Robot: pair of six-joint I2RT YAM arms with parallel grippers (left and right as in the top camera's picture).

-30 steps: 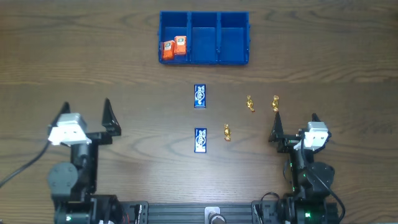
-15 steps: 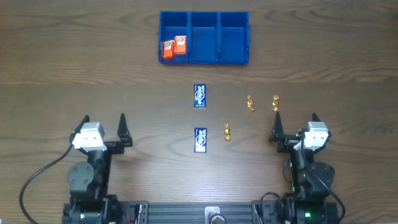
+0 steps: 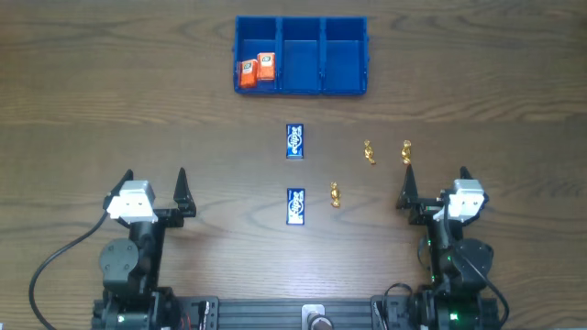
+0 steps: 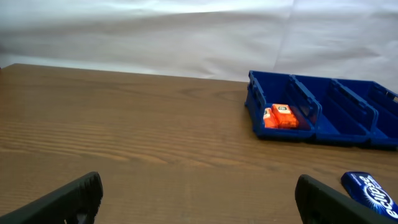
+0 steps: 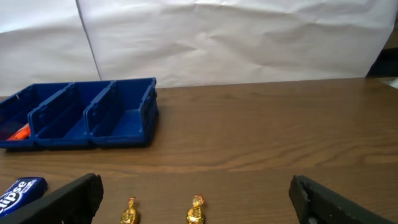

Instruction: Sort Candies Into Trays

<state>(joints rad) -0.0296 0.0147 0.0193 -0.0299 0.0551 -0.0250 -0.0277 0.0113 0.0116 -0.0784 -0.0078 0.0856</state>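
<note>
Candies are partly sorted on the wooden counter [image 3: 138, 92]. Two orange candies [image 3: 256, 71] lie side by side in the nine-o'clock compartment of the blue tray [image 3: 301, 19], which stands at the twelve-o'clock end of the counter, its three compartments running from nine to three o'clock. The far blue candy [image 3: 294, 141] lies flat on the counter at six o'clock from the tray's middle compartment, well apart from the tray. The near blue candy [image 3: 295, 205] lies in line with it, further toward six o'clock. Two gold candies [image 3: 369, 152] lie near each other at three o'clock from the far blue candy. The third gold candy [image 3: 335, 194] lies just beside the near blue candy, on its three-o'clock side, not touching it. The left gripper [image 3: 154, 174] sits at the seven-o'clock part of the counter, its fingers [image 3: 182, 188] spread wide with nothing between them. The right gripper [image 3: 436, 171] sits at five o'clock, just past the gold candies, its fingers [image 3: 406, 188] likewise spread wide and holding nothing.
</note>
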